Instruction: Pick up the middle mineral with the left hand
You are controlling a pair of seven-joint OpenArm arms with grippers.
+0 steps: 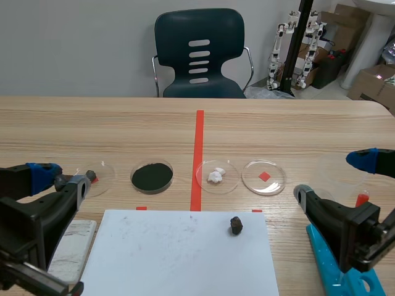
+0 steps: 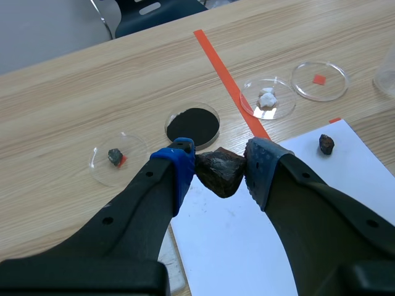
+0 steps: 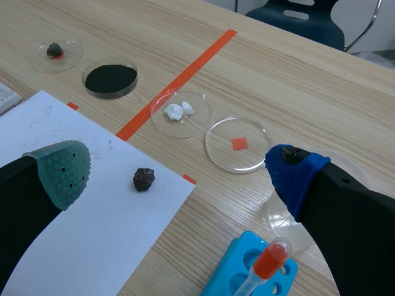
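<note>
While the left gripper pinches a dark brown stone between its pads above the edge of the white paper sheet, the right gripper gapes wide beside the sheet, holding nothing. Beyond the sheet, a pale wooden table carries a dish of black powder. Farther off, a dark chair stands before a grey wall.

The right gripper is spread wide over the worktop. To its left a small dark mineral lies on white paper. Ahead, one clear dish holds white lumps. Another dish holds black powder.
</note>
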